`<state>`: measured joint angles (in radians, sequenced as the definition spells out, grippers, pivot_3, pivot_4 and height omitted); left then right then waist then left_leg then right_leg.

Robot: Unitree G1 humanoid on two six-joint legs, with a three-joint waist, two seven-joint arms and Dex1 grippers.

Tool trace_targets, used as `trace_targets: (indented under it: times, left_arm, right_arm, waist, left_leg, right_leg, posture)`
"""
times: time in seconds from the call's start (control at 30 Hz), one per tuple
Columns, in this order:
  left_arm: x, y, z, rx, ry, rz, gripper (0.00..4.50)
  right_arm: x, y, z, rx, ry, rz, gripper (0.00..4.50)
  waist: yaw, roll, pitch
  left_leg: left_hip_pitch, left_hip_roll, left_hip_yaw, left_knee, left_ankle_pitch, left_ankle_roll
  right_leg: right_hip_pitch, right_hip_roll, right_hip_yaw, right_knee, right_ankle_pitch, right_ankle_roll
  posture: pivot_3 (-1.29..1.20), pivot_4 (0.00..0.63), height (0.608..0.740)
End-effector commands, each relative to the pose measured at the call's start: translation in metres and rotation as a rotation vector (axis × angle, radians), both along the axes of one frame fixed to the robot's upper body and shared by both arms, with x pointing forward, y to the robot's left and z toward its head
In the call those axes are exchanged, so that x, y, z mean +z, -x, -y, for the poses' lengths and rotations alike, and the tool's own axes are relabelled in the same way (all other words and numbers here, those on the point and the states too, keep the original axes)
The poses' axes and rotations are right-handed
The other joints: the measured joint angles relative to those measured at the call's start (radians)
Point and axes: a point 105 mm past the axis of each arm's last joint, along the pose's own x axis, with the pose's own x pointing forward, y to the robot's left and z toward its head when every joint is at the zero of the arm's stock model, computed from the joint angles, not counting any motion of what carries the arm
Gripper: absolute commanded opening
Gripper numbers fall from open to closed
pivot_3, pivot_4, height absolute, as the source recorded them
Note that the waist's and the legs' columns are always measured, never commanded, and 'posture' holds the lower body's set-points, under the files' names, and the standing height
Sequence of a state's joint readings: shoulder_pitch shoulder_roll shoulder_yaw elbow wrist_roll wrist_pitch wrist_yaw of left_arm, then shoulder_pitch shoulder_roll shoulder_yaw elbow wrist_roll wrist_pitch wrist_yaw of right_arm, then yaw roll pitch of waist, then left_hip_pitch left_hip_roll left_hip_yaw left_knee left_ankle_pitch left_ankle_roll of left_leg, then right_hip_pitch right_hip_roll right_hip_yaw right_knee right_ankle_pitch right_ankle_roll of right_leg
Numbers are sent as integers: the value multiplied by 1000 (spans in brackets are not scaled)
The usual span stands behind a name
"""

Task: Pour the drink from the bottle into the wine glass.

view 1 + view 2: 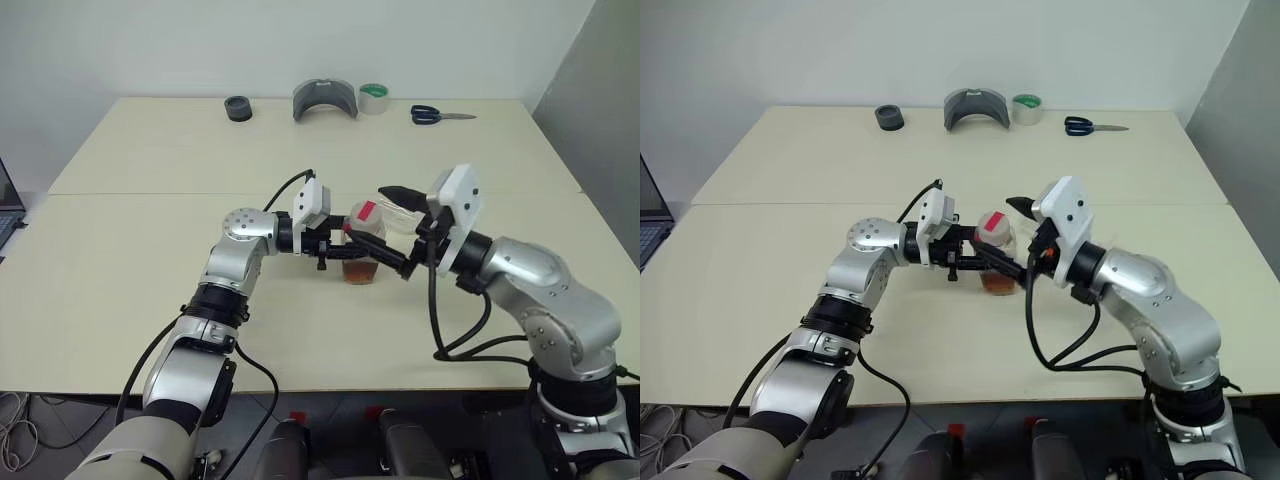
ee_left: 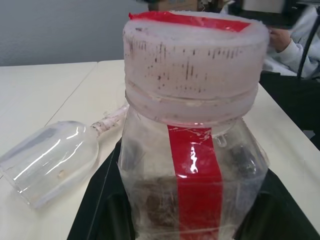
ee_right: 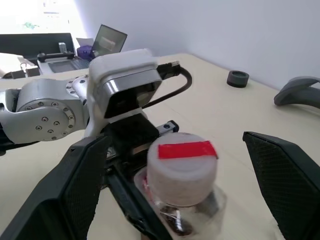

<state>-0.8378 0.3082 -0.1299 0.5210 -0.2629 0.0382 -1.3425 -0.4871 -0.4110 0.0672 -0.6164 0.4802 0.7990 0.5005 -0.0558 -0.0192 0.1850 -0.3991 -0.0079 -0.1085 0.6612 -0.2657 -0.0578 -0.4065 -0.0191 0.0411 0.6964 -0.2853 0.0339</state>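
Setting: pale cream table (image 1: 120, 260) against a white wall, with a dark ring, a grey curved piece, a roll of tape and blue-handled scissors (image 1: 440, 115) along the far edge.
Bottle: small clear squarish plastic bottle (image 2: 192, 165) with a red label strip, upright near the middle of the table; its cap (image 3: 181, 167) looks whitish with red tape across the top.
Drink: reddish-brown liquid (image 1: 360, 271) sits low in the bottle, so it is probably light.
Left gripper (image 1: 372, 250): reaches in from the left, black fingers shut on the bottle's body below the cap.
Right gripper (image 3: 181, 192): jaws wide apart on either side of the cap, gripping nothing.
Wine glass: clear stemmed glass (image 2: 50, 162) lies on its side on the table just beyond the bottle, its foot hidden.
Handling, bottle: thin plastic walls would likely give under a hard squeeze; the flat sides offer the steadiest hold, and the ribbed cap suits a twist.
Handling, glass: smooth, fragile and prone to roll; I would take it by the stem and stand it up before pouring.
Risk: tipping the bottle while the cap is on gains nothing.
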Motion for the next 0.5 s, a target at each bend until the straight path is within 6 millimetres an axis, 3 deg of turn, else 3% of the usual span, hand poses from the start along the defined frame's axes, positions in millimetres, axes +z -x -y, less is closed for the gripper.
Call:
trace_targets:
  times: [0.03,0.5]
  left_arm:
    - [17,2,4,-21,35,58,1793]
    - [18,3,4,-33,34,55,1789]
  right_arm:
    - [11,1,-3,-66,-13,87,4500]
    - [5,-19,19,-218,40,124,4500]
  waist:
    - [0,0,0]
    - [0,0,0]
  left_leg:
    - [0,0,0,0,0,0]
    - [0,0,0,0,0,0]
  right_leg:
    - [0,0,0,0,0,0]
    - [0,0,0,0,0,0]
  posture:
    - [0,150,740]
    - [0,150,740]
